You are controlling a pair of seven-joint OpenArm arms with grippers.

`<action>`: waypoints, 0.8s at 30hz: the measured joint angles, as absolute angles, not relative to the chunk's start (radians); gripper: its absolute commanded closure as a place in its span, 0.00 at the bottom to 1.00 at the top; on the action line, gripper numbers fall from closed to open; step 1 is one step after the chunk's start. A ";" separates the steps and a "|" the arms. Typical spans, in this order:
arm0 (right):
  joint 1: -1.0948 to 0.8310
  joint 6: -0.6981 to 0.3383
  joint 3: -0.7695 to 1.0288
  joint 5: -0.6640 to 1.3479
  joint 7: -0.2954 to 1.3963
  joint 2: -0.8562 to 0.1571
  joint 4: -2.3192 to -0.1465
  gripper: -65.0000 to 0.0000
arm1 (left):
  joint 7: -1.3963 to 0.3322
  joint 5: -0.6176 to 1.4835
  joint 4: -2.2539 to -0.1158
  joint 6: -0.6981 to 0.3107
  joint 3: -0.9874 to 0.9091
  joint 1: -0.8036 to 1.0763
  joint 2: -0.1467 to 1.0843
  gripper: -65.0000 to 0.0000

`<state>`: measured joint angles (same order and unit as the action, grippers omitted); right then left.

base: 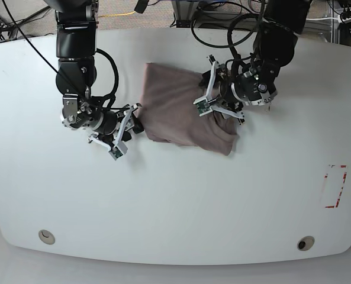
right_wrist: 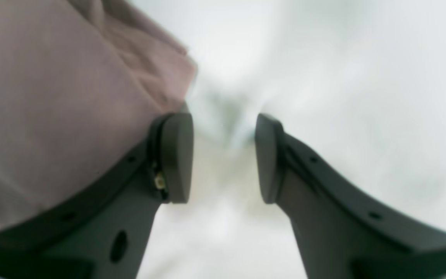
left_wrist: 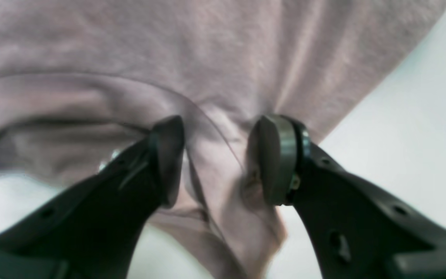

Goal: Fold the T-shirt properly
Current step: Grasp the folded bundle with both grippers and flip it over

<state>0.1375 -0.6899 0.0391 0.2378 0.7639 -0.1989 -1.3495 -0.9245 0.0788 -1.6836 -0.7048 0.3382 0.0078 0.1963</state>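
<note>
- Cloth, the T-shirt (base: 175, 112), lies near the far side of the white table (base: 163, 219), between the two arms, probably because both can reach it there.
- Left gripper (left_wrist: 223, 161) has its jaws spread over a ridge of wrinkled fabric, one finger on either side; whether they press on it I cannot tell. Straddling the ridge would suit gathering or straightening that end.
- Right gripper (right_wrist: 224, 159) also stands with jaws spread, nothing between them, one finger beside the shirt's edge. That placement likely readies it to take or square the border.
- Creases at the left arm's end probably need smoothing before another fold.
</note>
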 measured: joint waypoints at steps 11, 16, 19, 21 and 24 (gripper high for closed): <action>-0.054 -0.696 0.035 0.226 0.897 -0.184 -1.666 0.61 | -0.939 0.060 -1.637 -0.701 0.335 -0.102 0.298 0.55; -0.097 -0.689 -0.033 0.219 0.923 -0.121 -1.770 0.61 | -0.945 0.053 -1.636 -0.700 0.321 -0.133 0.304 0.55; -0.100 -0.703 -0.075 0.240 0.922 -0.088 -1.778 0.61 | -0.943 0.067 -1.638 -0.701 0.259 -0.128 0.307 0.55; -0.082 -0.701 -0.064 0.231 0.926 -0.078 -1.778 0.61 | -0.949 0.059 -1.645 -0.701 0.195 -0.127 0.315 0.55; -0.044 -0.662 -0.065 0.221 0.926 -0.080 -1.776 0.61 | -0.953 0.052 -1.693 -0.700 0.117 -0.127 0.322 0.55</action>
<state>-0.0437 -0.6617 -0.0647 0.2211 0.9260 -0.0803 -1.7760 -0.9531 0.0525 -1.6932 -0.7002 0.1173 -0.1272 0.3222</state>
